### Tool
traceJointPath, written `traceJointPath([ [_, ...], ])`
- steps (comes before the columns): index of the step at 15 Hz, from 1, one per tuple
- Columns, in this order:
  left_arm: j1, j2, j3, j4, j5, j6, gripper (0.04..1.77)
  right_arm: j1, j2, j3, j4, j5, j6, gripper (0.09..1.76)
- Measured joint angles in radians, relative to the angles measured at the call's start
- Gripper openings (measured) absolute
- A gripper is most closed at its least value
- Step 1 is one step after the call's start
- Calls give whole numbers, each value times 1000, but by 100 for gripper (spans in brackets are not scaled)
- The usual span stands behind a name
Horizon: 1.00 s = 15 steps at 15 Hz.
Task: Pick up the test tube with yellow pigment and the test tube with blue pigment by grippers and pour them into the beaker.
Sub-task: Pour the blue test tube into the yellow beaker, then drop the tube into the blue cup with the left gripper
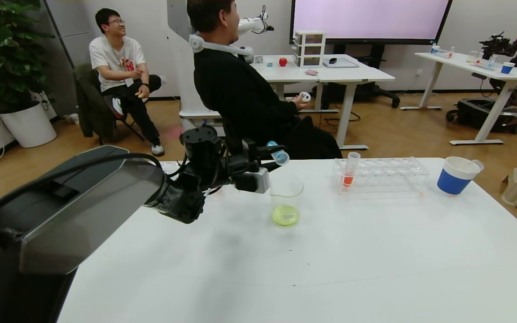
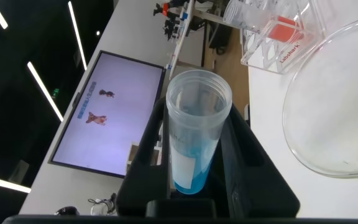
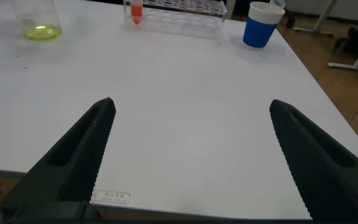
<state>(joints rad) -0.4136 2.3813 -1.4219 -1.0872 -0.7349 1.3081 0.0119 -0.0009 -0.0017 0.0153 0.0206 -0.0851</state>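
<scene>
My left gripper [image 1: 273,158] is shut on the test tube with blue pigment [image 1: 278,154] and holds it tilted on its side, rim toward the beaker [image 1: 286,197], just above and left of the beaker's rim. The beaker holds yellow-green liquid at its bottom. In the left wrist view the tube [image 2: 194,134] sits between the black fingers [image 2: 148,140] with blue liquid at its closed end, and the beaker [image 2: 337,106] is beside it. The test tube with yellow pigment is in the blue cup at the far right. My right gripper [image 3: 191,104] is open and empty above the table's near edge.
A clear tube rack [image 1: 382,175] stands right of the beaker with one orange-liquid tube [image 1: 349,169] at its left end. A blue cup with a white rim [image 1: 457,175] stands at the far right. A seated person is just behind the table.
</scene>
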Motion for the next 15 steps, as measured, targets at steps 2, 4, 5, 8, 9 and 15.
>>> traceJointPath([
  [2,-6,1,0,0,-4,49,50,0,0,0,0,0,0,173],
  [4,-13,3,0,-1,-2,83,50,0,0,0,0,0,0,173],
  [5,-17,4,0,-1,-3,98,50,0,0,0,0,0,0,173],
  [8,-23,9,0,-23,0,131,50,0,0,0,0,0,0,173],
  [9,-25,12,0,-37,2,136,50,0,0,0,0,0,0,173],
  [15,-31,19,3,-56,-3,228,50,0,0,0,0,0,0,173],
])
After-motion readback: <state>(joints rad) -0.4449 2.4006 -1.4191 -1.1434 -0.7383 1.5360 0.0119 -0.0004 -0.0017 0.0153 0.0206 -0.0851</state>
